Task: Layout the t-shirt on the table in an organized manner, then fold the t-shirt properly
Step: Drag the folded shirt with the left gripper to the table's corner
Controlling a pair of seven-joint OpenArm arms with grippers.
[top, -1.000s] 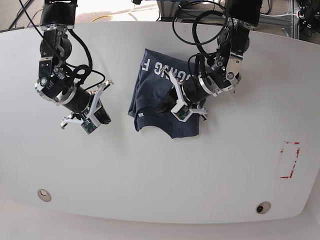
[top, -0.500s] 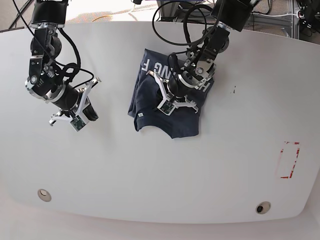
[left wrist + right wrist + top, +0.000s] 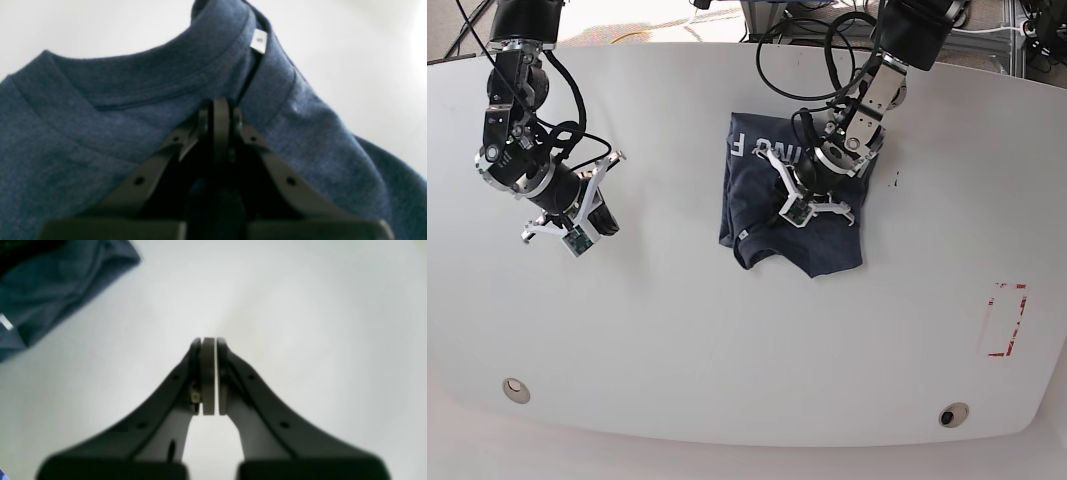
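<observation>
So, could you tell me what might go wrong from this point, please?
1. The left pincer is shut right at the collar of the t-shirt, which lies folded up; pulling from there may drag the whole shirt rather than spread it.
2. The right pincer is shut over bare table, holding nothing, so nothing anchors the far side of the cloth.

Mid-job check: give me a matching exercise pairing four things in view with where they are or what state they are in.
Things:
1. t-shirt
2. left end effector
3. right end effector
4. red rectangle outline

Places or states:
A. shut over bare table, holding nothing
B. folded up, white letters showing
C. marked near the table's edge, far from the cloth
D. shut, tips at the collar

Pairs: 1-B, 2-D, 3-A, 4-C
</observation>
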